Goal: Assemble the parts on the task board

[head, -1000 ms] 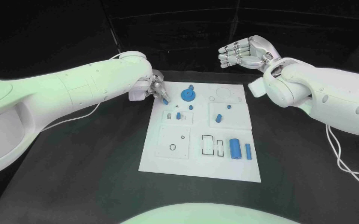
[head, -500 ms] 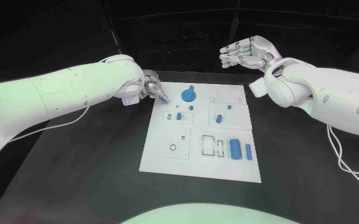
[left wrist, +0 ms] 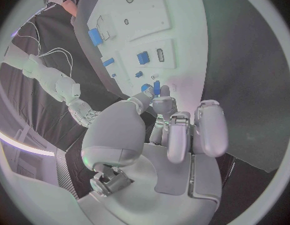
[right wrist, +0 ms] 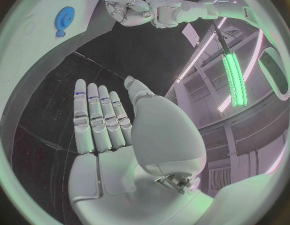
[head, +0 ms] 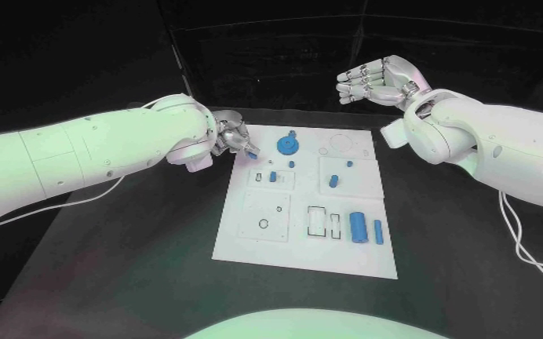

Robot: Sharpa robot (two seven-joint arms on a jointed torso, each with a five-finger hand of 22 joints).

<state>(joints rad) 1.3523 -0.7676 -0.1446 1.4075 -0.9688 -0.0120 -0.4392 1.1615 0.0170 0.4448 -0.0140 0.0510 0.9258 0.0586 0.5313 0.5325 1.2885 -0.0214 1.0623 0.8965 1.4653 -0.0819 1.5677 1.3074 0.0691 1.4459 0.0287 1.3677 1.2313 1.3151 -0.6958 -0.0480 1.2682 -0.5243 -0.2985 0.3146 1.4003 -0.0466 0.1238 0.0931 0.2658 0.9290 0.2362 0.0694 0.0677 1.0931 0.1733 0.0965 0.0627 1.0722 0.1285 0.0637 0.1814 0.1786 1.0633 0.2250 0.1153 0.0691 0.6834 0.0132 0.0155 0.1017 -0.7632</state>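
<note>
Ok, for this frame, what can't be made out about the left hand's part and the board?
- Head view: the left hand hides most of the small blue part it holds, so its shape is unclear.
- Left wrist view: the part shows only as a tip past the fingers.
- Head view: the task board recesses are too small to read.

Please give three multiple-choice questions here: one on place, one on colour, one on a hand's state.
1. The round blue toothed wheel lies: A) at the flat white task board's far end B) at its near end C) off it
2. The small piece in the silver left hand is: A) grey B) blue C) white
3. The silver right hand: A) holds a part B) presses the board C) hangs raised, empty
1 A, beside the left hand; 2 B, blue between its fingers; 3 C, bare palm.
</note>
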